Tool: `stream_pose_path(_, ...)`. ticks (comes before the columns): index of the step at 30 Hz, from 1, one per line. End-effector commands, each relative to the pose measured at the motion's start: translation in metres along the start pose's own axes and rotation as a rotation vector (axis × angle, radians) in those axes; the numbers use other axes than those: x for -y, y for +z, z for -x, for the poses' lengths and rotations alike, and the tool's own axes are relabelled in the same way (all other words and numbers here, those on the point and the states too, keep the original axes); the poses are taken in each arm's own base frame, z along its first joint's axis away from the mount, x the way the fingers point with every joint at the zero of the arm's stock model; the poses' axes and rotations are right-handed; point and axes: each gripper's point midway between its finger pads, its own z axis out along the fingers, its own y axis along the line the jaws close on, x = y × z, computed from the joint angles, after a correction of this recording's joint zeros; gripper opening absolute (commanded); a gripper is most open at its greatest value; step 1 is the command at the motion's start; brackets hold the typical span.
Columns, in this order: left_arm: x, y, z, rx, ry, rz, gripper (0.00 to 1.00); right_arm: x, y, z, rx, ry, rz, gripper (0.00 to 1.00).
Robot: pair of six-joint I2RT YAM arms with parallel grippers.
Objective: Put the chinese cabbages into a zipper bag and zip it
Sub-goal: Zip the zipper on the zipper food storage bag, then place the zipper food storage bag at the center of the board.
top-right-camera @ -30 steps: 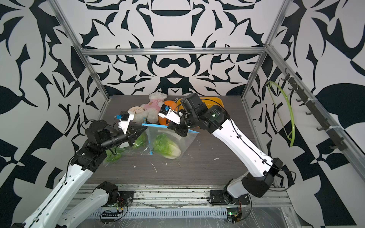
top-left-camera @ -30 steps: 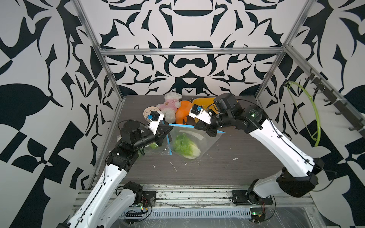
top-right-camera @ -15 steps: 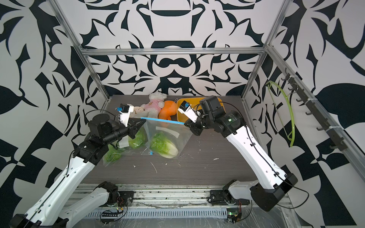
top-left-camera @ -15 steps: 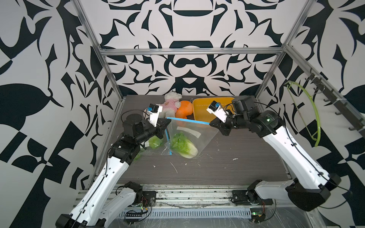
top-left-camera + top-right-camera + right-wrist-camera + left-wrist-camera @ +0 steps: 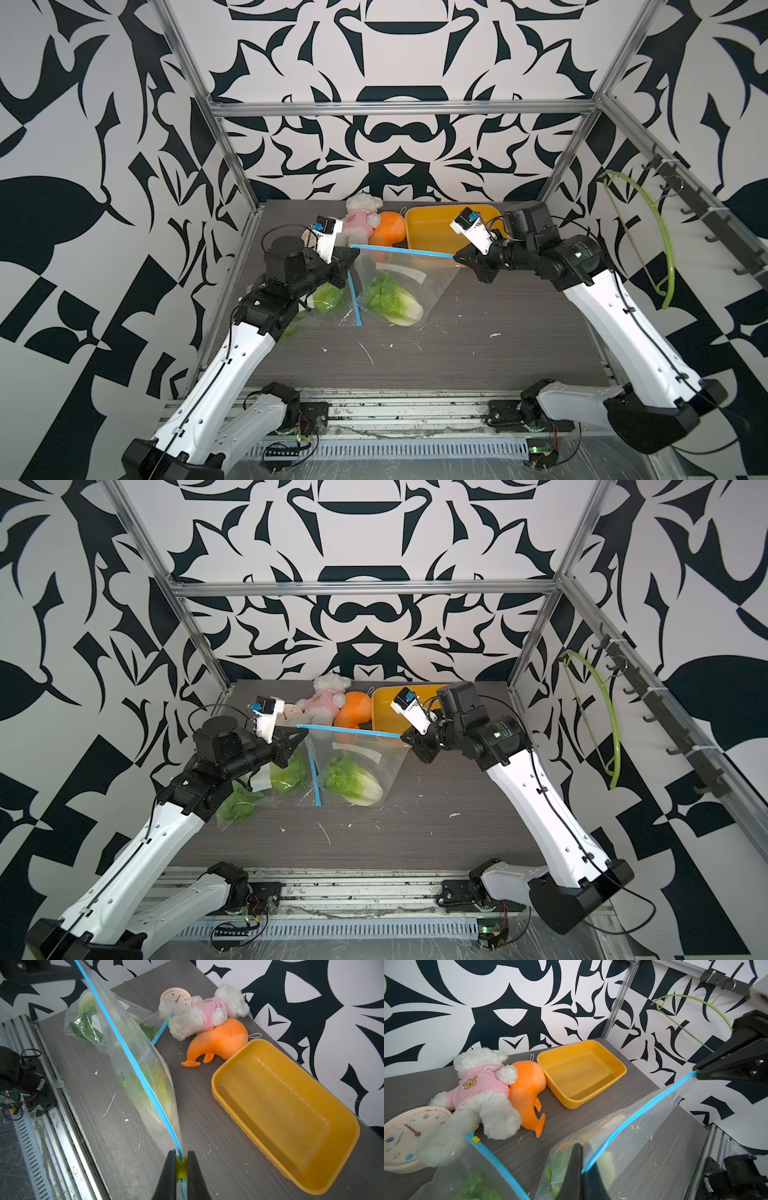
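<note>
- Right gripper (image 5: 181, 1156) was clamped on the yellow slider (image 5: 181, 1169) at one end of the zipper bag's blue zip strip (image 5: 399, 251), one jaw pressed to each side of it.
- Left gripper (image 5: 583, 1153) was pinched tight on the opposite end of that same strip.
- Zipper bag (image 5: 409, 274) hung between the two grippers. The strip ran taut and straight from one to the other, and the bag's bottom rested on the table (image 5: 457, 353).
- One chinese cabbage (image 5: 392, 299) lay inside this bag at its bottom, below the strip and closer to the left gripper than to the right gripper.
- A second clear bag (image 5: 266, 787) lay flat on the table under the left gripper and its forearm. Two more chinese cabbages were inside it: the nearer head (image 5: 286, 773) and the farther head (image 5: 237, 804). Its own blue strip lay just beside the held bag.
- Beyond the taut strip, an orange plush toy (image 5: 527, 1088) leaned against a white plush bear (image 5: 481, 1093) in a pink top.
- A yellow tray (image 5: 579, 1072) sat past the right gripper, touching the orange plush toy.
- A clock (image 5: 402, 1136) lay past the left gripper, partly under the bear's leg.
</note>
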Motion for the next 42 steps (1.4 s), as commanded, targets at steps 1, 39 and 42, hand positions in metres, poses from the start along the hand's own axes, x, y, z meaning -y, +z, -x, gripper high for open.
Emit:
stream_pose_path(1, 0.002, -0.006, 0.044, 0.148, -0.034, 0.005, 0.0, 0.006, -0.006, 0.017, 0.054, 0.051, -0.011, 0.23)
stream_pose_path(39, 0.294, 0.214, -0.236, -0.36, -0.099, -0.174, 0.32, 0.131, -0.016, -0.104, 0.05, 0.849, -0.486, 0.86)
stream_pose_path(42, 0.296, 0.207, -0.229, -0.349, -0.06, -0.182, 0.52, 0.129, -0.013, -0.109, 0.043, 0.853, -0.483, 0.86)
